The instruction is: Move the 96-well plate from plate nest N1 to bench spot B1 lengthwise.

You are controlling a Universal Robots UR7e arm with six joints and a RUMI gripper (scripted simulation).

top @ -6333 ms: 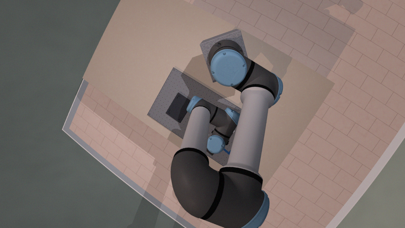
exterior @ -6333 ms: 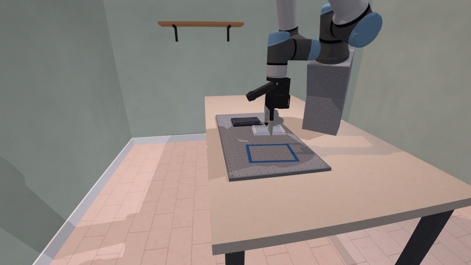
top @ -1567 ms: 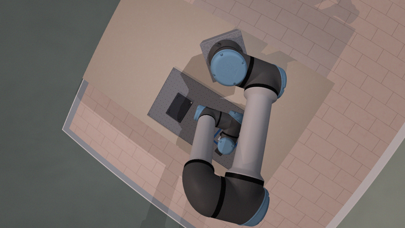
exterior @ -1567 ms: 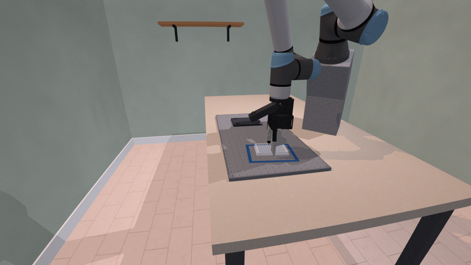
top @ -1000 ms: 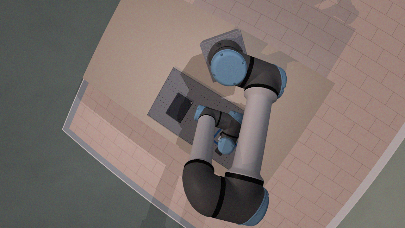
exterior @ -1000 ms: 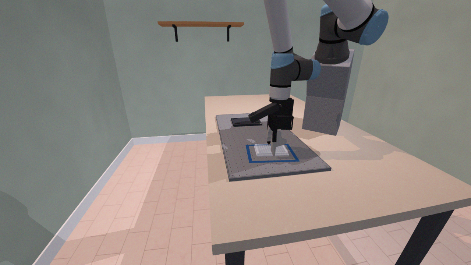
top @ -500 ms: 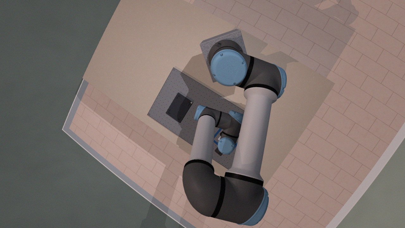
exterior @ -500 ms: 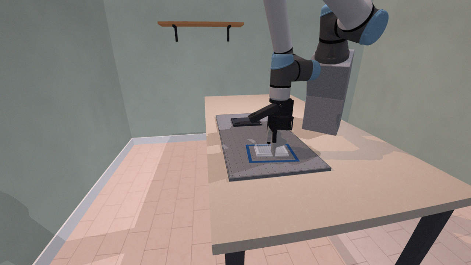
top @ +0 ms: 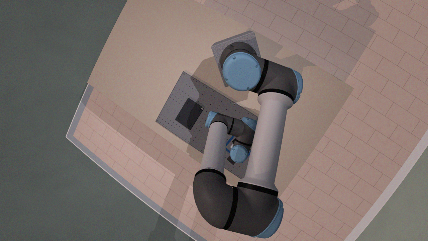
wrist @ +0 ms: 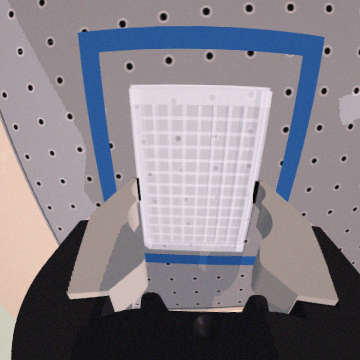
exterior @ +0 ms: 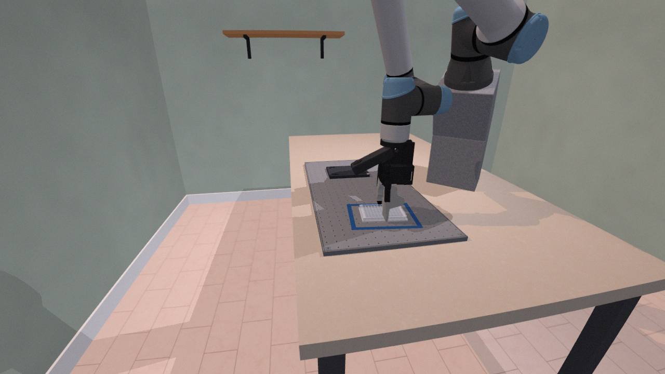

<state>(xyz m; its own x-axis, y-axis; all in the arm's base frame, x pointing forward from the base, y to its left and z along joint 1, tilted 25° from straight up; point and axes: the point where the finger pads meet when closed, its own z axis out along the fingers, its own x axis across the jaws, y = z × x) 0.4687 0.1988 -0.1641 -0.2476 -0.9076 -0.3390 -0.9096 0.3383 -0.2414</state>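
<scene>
- The gripper (wrist: 197, 210) is clenched on the 96-well plate (wrist: 200, 165), its grey fingers pressing the plate's two long sides at the near end.
- The plate sits lengthwise within the blue taped outline (wrist: 92, 110), toward the near end of the perforated breadboard (exterior: 334, 232) on the surface (exterior: 465, 279).
- The dark plate nest (exterior: 341, 171) lies at the breadboard's far edge.

Top view: high overhead, looking straight down, rotated, far off; takes in the whole desk (top: 143, 54) and arm; exterior view: standing height at the desk's (exterior: 465, 288) corner, facing the far wall, middle distance; wrist view: mounted above the pincer (wrist: 196, 235), looking down, very near; all three share the perforated grey board (exterior: 334, 232).
</scene>
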